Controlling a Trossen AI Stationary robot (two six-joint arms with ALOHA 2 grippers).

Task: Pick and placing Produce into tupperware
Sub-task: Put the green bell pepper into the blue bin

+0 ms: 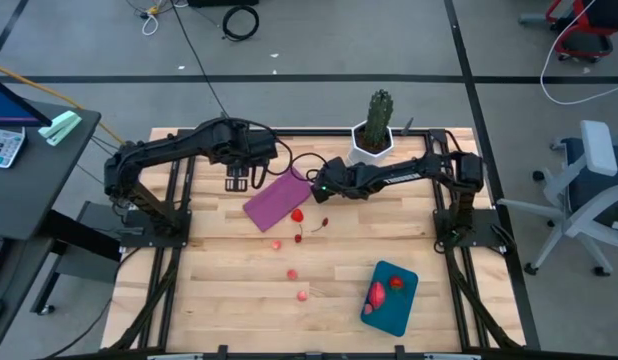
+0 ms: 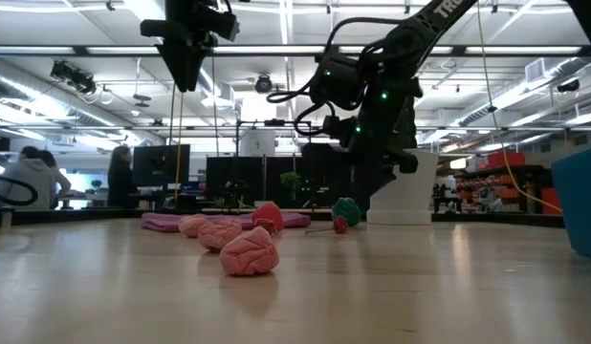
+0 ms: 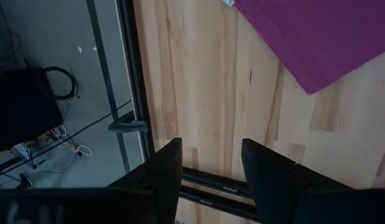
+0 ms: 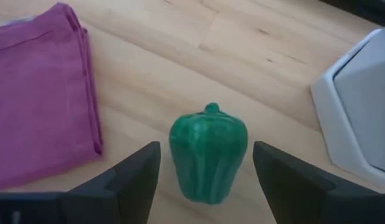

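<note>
The green pepper lies on its side on the wood beside the purple cloth. My right gripper is open, one finger on each side of the pepper with a gap to both. In the high view it sits at the cloth's right corner. Red and pink produce pieces lie scattered mid-table. The teal tupperware rests near the near right side with two red pieces inside. My left gripper hangs open, high over the far edge of the table.
A cactus in a white pot stands close beyond the right gripper; its pot wall shows beside the pepper. The purple cloth lies between the two grippers. Pink pieces sit nearest the low camera. Bare wood lies toward the near left.
</note>
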